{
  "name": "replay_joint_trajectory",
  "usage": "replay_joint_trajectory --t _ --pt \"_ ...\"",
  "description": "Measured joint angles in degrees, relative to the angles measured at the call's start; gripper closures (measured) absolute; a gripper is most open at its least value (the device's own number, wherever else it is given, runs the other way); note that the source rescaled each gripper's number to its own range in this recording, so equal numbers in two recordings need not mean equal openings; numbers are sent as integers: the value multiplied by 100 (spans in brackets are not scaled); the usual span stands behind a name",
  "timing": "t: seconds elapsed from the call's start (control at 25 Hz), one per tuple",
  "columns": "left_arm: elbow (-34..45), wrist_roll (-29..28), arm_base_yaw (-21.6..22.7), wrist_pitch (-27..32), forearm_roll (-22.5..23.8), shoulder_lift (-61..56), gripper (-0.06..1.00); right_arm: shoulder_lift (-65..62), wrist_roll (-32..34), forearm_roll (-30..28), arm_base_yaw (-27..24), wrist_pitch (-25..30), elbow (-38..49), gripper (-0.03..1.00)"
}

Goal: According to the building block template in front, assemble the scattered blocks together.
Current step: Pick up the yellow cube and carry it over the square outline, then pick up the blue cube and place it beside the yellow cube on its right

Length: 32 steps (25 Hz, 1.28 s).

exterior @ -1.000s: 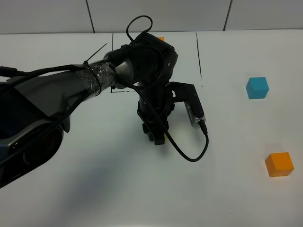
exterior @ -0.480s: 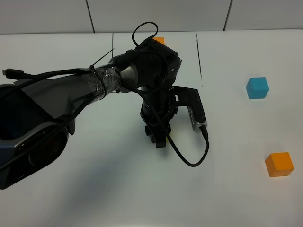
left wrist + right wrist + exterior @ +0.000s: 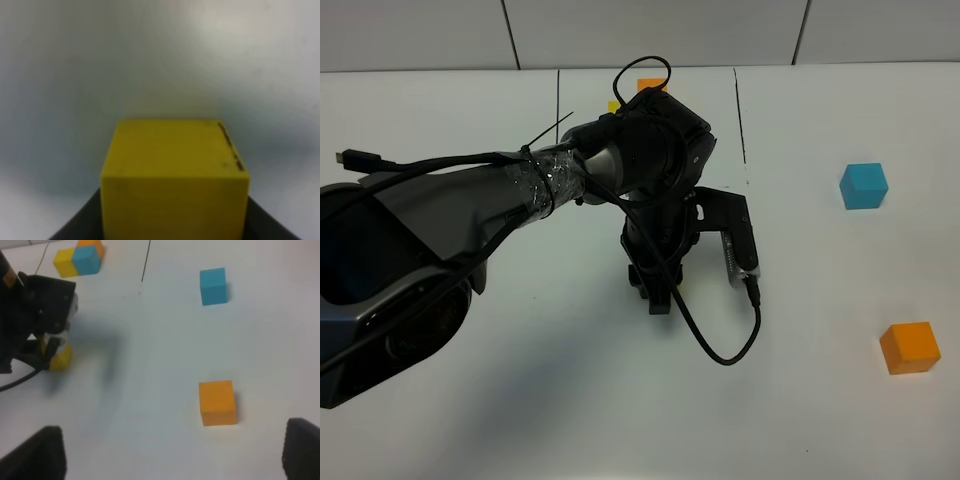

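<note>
1. Between the left jaws, as the left wrist view shows it, sits the yellow cube (image 3: 172, 170). Dark fingers (image 3: 85, 227) flank its lower sides, so the jaws are closed on it, gripping two opposite faces.
2. That view is close and soft. I cannot tell whether the yellow cube rests on the bench (image 3: 520, 400) or hangs just clear of it.
3. In the exterior high view the left arm (image 3: 520, 190) reaches in from the left to mid-bench with its wrist pointing down. A black cable (image 3: 720, 350) loops just beside the jaws.
4. The building block template (image 3: 80, 257) lies at the far side of the bench, well apart from the gripped cube. In the right wrist view it is a joined cluster of yellow, blue and orange. In the exterior high view the wrist hides most of it, leaving an orange top and a yellow sliver. A thin black line (image 3: 740, 110) is drawn to its right.
5. The blue cube (image 3: 864, 186) stands on the bench's right side, beyond that line and well apart from the left jaws. The orange cube (image 3: 910, 348) stands nearer the front on the same side, apart from the blue one.
6. The right jaws are spread wide and hold nothing. In the right wrist view the orange cube lies ahead of them and the blue cube farther out.
</note>
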Motion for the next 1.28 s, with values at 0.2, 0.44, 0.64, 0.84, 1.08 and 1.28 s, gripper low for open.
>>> replay_joint_trajectory --t 0.2,0.44,0.64,0.84,1.08,1.28 --pt "0 -25 0 -63 -5 68 93 0 0 5 0 0 0 22" --pt "-57 -37 0 -40 1 132 93 0 0 5 0 0 0 22" --pt "-57 -37 0 -36 1 132 93 0 0 5 0 0 0 22" --pt "-57 73 0 -3 1 132 93 0 0 5 0 0 0 22" --pt "-57 95 -6 37 24 209 48 0 0 5 0 -5 0 22" --pt "-57 95 -10 41 22 173 1 0 0 16 0 -10 0 22"
